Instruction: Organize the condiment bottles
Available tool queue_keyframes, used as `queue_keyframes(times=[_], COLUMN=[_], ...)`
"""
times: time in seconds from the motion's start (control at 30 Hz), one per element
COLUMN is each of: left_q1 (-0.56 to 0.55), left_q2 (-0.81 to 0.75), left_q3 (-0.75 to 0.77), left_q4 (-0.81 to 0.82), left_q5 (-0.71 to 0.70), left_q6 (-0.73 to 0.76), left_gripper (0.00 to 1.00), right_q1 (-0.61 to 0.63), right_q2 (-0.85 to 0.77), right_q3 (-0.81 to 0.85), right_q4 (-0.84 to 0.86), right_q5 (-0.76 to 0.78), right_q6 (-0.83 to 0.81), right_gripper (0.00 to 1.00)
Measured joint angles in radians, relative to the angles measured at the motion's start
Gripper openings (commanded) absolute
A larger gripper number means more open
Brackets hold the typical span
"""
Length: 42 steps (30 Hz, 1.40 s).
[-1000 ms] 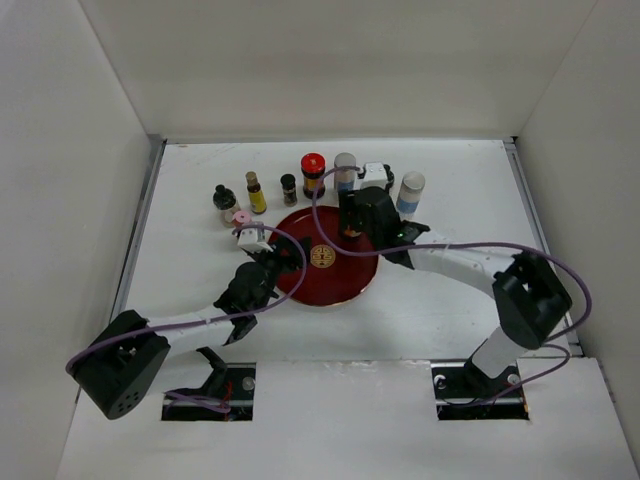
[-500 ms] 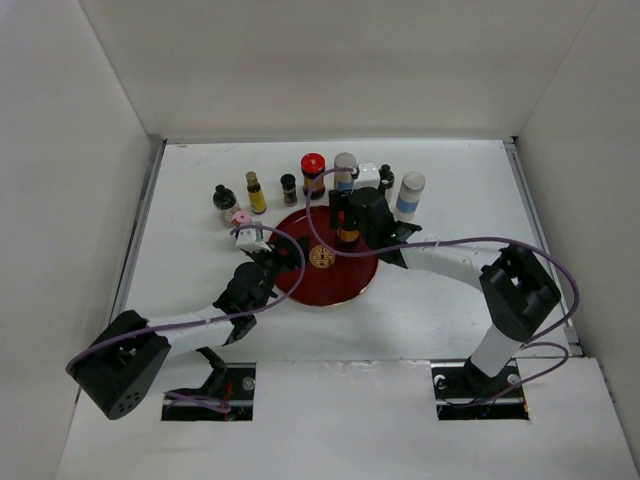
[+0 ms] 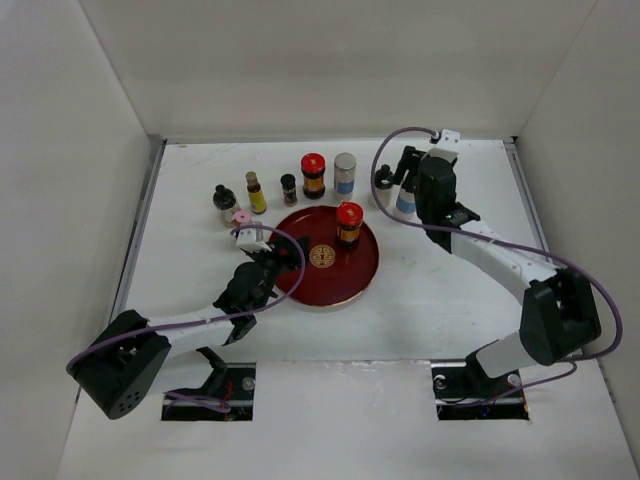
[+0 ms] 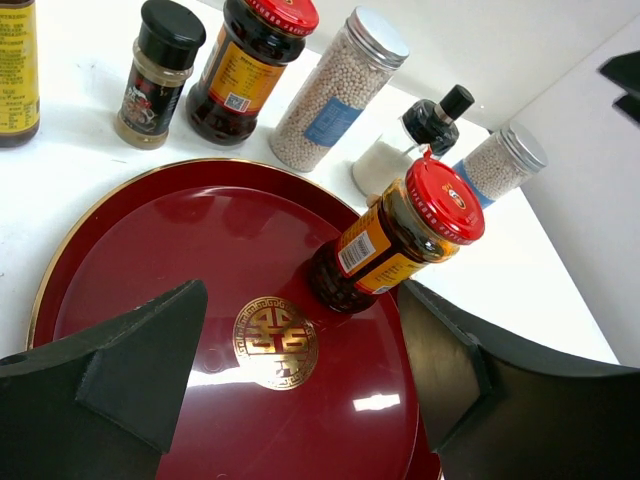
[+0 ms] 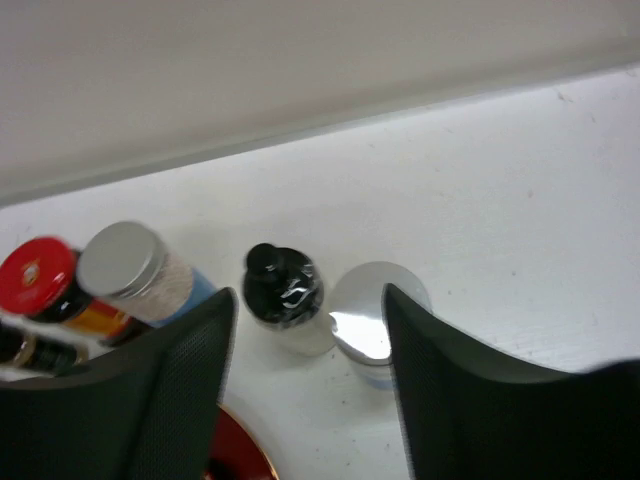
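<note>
Only top cam w/ pink-capped btl [image 3: 240,217]

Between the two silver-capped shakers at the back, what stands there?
One black-capped bottle stands upright between the nearer shaker and the farther shaker. The left wrist view shows this most clearly.

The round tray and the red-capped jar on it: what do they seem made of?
Round tray: lacquered wood or plastic, perhaps; glossy dark red, sharp reflections, gold rim. Red-capped jar: probably clear glass, dark contents showing through; cap possibly painted metal.
</note>
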Motion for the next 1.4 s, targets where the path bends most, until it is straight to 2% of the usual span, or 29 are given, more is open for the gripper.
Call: queue_keyframes(times=[0.07, 0.23, 0.43, 0.53, 0.6, 0.77, 0.93, 1.13, 1.27, 1.4], left_q1=[0.000, 0.000, 0.000, 0.000, 0.000, 0.000, 0.000, 0.000, 0.000, 0.006], left_q2=[0.001, 0.002, 0.002, 0.003, 0.003, 0.007, 0.007, 0.007, 0.007, 0.007], left_q3=[0.000, 0.000, 0.000, 0.000, 0.000, 0.000, 0.000, 0.000, 0.000, 0.000], left_q4=[0.000, 0.006, 0.006, 0.006, 0.006, 0.007, 0.011, 0.014, 0.014, 0.014], left_q5=[0.003, 0.008, 0.010, 0.013, 0.013, 0.016, 0.016, 0.016, 0.016, 0.017], left_q6=[0.000, 0.000, 0.000, 0.000, 0.000, 0.000, -0.001, -0.001, -0.001, -0.001], left_gripper=[0.77, 0.77, 0.77, 0.77, 0.77, 0.77, 0.77, 0.77, 0.77, 0.77], right_q1=[-0.033, -0.071, -0.104, -0.111, -0.111, -0.093, 0.004, 0.195, 0.317, 0.375], right_q2=[0.031, 0.142, 0.219, 0.226, 0.226, 0.182, 0.001, -0.232, -0.275, -0.250], right_q3=[0.002, 0.023, 0.053, 0.056, 0.056, 0.002, -0.141, -0.239, -0.244, -0.244], right_q4=[-0.012, -0.067, -0.086, -0.080, -0.079, -0.060, -0.105, -0.163, -0.166, -0.161], right_q5=[0.010, -0.003, -0.049, -0.055, -0.048, -0.021, 0.020, 0.034, 0.037, 0.033], right_q6=[-0.006, -0.019, -0.013, -0.010, -0.011, -0.012, -0.013, 0.003, 0.018, 0.032], right_gripper=[0.88, 0.90, 0.75, 0.58, 0.52, 0.50, 0.50, 0.50, 0.50, 0.50])
